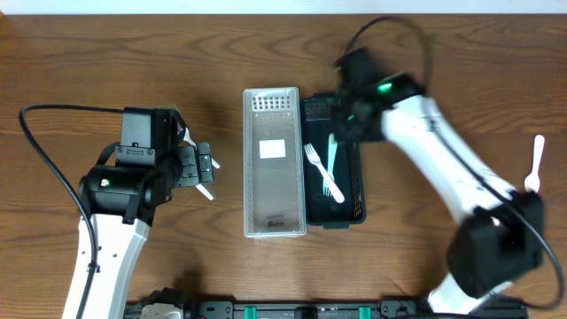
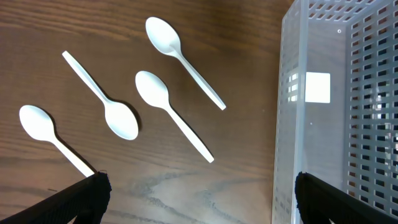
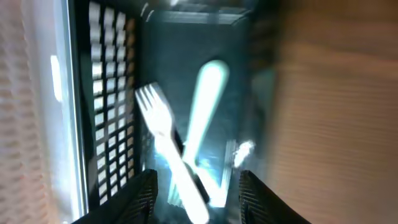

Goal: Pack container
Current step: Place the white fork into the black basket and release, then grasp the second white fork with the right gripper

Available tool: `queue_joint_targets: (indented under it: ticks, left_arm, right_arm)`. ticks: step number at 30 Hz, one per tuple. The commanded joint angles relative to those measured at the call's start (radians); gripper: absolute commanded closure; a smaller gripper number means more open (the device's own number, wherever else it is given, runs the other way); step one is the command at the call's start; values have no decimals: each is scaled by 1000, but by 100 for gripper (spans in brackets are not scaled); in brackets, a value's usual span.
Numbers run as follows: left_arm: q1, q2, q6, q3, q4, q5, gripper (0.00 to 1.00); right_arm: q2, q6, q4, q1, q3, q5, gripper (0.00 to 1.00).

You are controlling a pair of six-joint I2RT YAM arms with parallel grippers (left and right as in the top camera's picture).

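A white perforated container [image 1: 275, 159] stands mid-table, with a dark container [image 1: 356, 182] against its right side. A white fork [image 1: 321, 170] and a teal utensil [image 1: 334, 152] lie crossed in the dark one. My right gripper [image 1: 344, 120] hovers over its far end, open and empty. The blurred right wrist view shows the gripper [image 3: 198, 193], the fork [image 3: 163, 140] and the teal utensil [image 3: 204, 102]. My left gripper [image 1: 202, 168] is open and empty, left of the white container [image 2: 336, 112]. In its wrist view the gripper [image 2: 199, 193] is near several white spoons [image 2: 171, 112] on the table.
One white utensil [image 1: 534, 164] lies alone at the far right of the table. In the overhead view the left arm hides most of the spoons. A cable loops from each arm across the wooden tabletop.
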Motion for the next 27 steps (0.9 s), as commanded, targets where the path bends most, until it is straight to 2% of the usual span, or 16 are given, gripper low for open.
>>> queue_joint_targets:
  ticks: [1, 4, 7, 10, 13, 15, 21, 27]
  left_arm:
    - [3, 0, -5, 2, 0, 2, 4]
    - [3, 0, -5, 2, 0, 2, 4]
    - [3, 0, -5, 2, 0, 2, 4]
    - [3, 0, -5, 2, 0, 2, 4]
    - [3, 0, -5, 2, 0, 2, 4]
    - [3, 0, -5, 2, 0, 2, 4]
    - [3, 0, -5, 2, 0, 2, 3]
    - [3, 0, -5, 2, 0, 2, 4]
  right_arm:
    - [-165, 16, -44, -169, 63, 66, 53]
    - [-238, 31, -98, -345, 63, 67, 53]
    - [-264, 22, -166, -529, 63, 66, 38]
    - [-260, -51, -212, -691, 45, 66, 27]
    - [-259, -136, -205, -816, -18, 66, 16]
    - [-259, -157, -172, -881, -84, 65, 12]
    - [-256, -163, 1, -991, -337, 62, 4]
    - [-256, -208, 229, -1003, -562, 62, 3]
